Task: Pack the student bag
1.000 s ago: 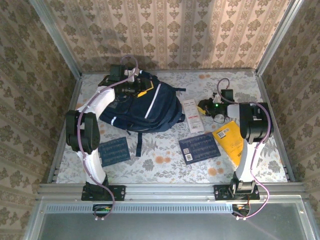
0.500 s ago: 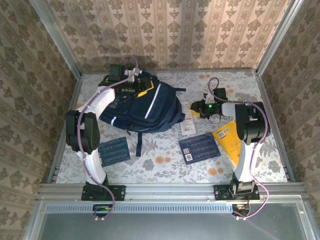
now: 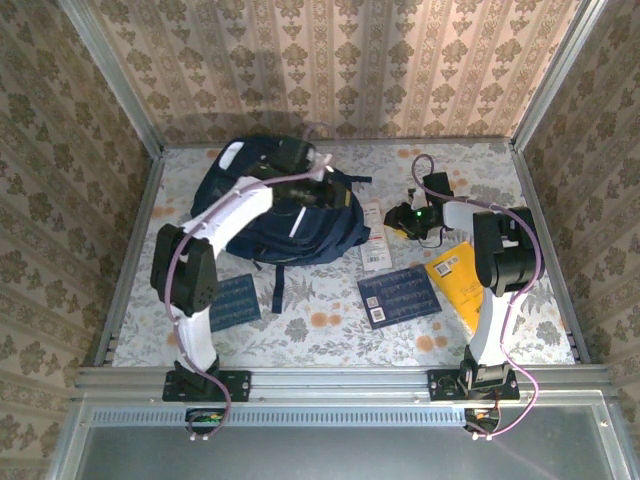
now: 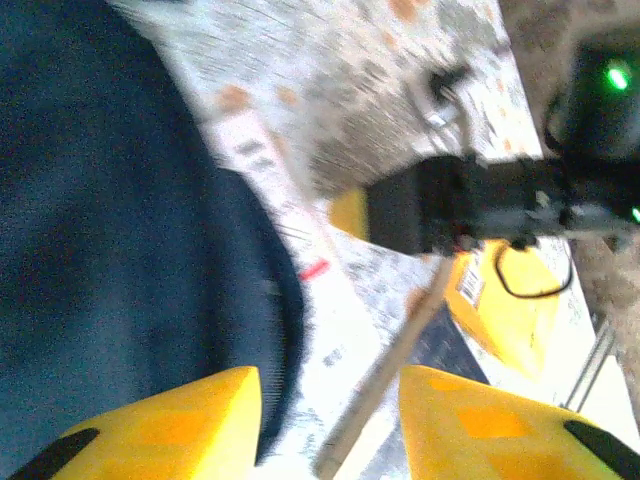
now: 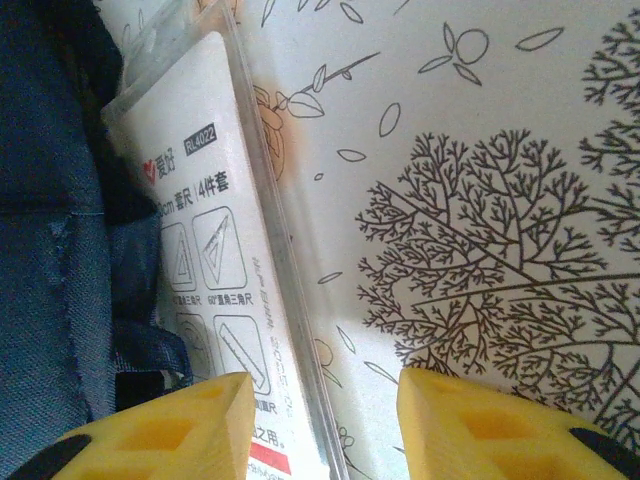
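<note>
The student bag (image 3: 262,205), dark navy with white stripes, lies at the back left of the table. My left arm reaches across it, and the left gripper (image 3: 336,197) is over its right edge. In the blurred left wrist view that gripper (image 4: 328,388) is open and holds nothing, with the bag (image 4: 110,250) to its left. A white ruler-set packet (image 3: 375,235) lies just right of the bag. My right gripper (image 3: 398,214) is low beside it. Seen from the right wrist, the right gripper (image 5: 325,385) is open over the long edge of the packet (image 5: 205,250), which rests against the bag (image 5: 45,260).
A navy booklet (image 3: 400,295) and a yellow book (image 3: 458,278) lie at the front right. Another navy booklet (image 3: 228,302) lies front left, below the bag. Metal rails and papered walls close in the flowered tablecloth (image 3: 330,335).
My left arm has swung from the bag's back-left corner across to its right edge, and its jaws have narrowed. The right gripper moved left, the packet slid towards the bag, and the right jaws widened.
</note>
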`<state>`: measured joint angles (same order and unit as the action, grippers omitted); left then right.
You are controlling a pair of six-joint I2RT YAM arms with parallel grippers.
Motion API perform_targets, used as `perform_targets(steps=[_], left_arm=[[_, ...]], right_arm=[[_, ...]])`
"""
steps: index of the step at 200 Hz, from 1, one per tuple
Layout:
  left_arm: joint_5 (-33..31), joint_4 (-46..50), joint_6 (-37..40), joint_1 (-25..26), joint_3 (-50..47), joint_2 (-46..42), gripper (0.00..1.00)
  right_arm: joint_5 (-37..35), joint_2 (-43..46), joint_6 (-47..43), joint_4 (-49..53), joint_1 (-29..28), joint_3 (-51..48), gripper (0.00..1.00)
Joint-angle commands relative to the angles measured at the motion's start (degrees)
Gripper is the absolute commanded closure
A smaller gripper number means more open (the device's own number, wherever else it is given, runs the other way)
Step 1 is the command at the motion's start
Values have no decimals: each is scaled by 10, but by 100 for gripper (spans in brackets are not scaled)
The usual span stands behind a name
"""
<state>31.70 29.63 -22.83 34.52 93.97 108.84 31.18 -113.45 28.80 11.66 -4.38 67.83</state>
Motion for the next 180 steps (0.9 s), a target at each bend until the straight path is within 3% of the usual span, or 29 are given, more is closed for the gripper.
perform_targets(steps=[1, 21, 39, 86, 110, 132, 154, 180], left_arm=[[-7, 31, 8, 37, 6, 1, 64], [33, -3, -49, 69, -20, 37, 63], [13, -27, -97, 84, -45, 51, 46], [-7, -74, -217, 86, -66, 105, 36], [-44, -47, -216, 82, -33, 148, 34], [-119, 36, -191, 66, 21, 178, 33], [-175, 56, -183, 41, 30, 180, 33], [-172, 55, -183, 31, 40, 196, 33]], right_arm=[[-36, 16, -5, 39, -1, -2, 55], [-14, 13, -6, 35, -1, 1, 55], [-13, 6, -17, 47, -1, 13, 54], [-15, 3, -8, 49, 2, 28, 53], [-3, -1, -3, 44, 2, 30, 54], [10, -6, 0, 38, 0, 29, 54], [15, -19, -3, 42, -7, 35, 53], [24, -35, -10, 50, -21, 48, 51]])
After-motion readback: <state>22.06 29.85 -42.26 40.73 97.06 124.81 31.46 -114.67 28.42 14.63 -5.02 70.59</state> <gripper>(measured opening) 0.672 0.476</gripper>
